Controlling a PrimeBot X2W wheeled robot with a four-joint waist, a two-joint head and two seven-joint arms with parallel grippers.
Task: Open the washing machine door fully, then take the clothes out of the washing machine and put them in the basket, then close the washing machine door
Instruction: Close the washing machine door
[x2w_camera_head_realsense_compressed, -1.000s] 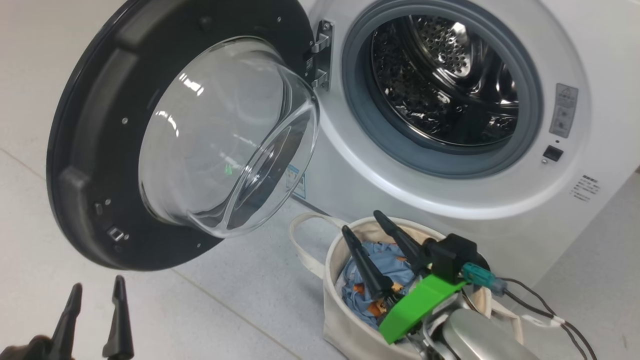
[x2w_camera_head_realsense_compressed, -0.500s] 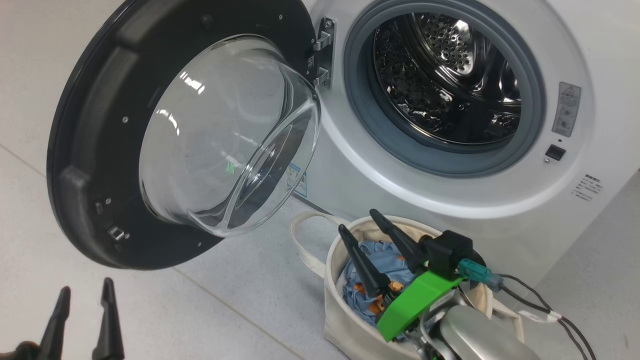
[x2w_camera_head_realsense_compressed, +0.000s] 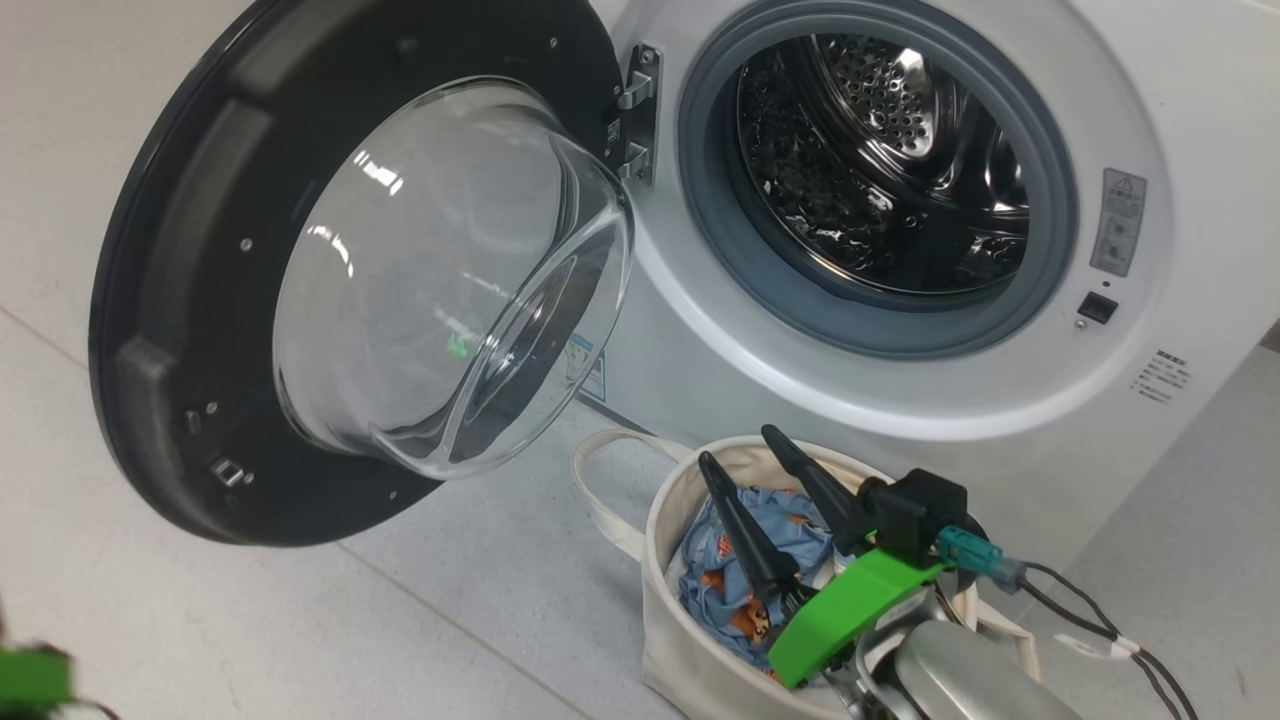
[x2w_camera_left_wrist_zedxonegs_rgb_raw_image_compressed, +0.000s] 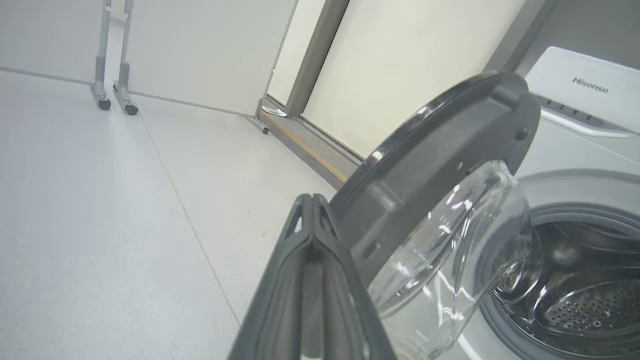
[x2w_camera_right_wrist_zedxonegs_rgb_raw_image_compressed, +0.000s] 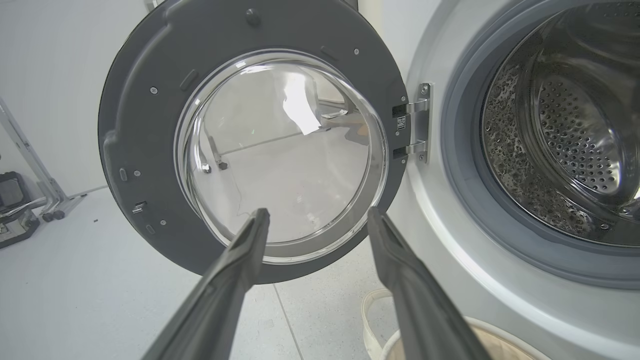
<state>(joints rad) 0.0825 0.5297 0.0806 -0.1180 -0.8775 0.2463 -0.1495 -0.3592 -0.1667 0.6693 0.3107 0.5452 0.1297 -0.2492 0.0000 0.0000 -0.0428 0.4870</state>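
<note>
Head view | clothes (x2w_camera_head_realsense_compressed: 712, 585) blue, crumpled in basket (x2w_camera_head_realsense_compressed: 690, 660); right gripper (x2w_camera_head_realsense_compressed: 740, 445) spread; left gripper (x2w_camera_left_wrist_zedxonegs_rgb_raw_image_compressed: 311, 200) closed

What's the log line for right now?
washing machine door: open | clothes: in basket | left gripper: shut, empty | right gripper: open, over basket

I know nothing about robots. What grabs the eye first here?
The huge black-rimmed washing machine door, its glass bowl bulging, hangs wide open at the head view's left. Right of it gleams the washing machine's perforated steel drum. Below, the right gripper, fingers apart, hovers over blue printed clothes in a cream canvas basket.
</note>
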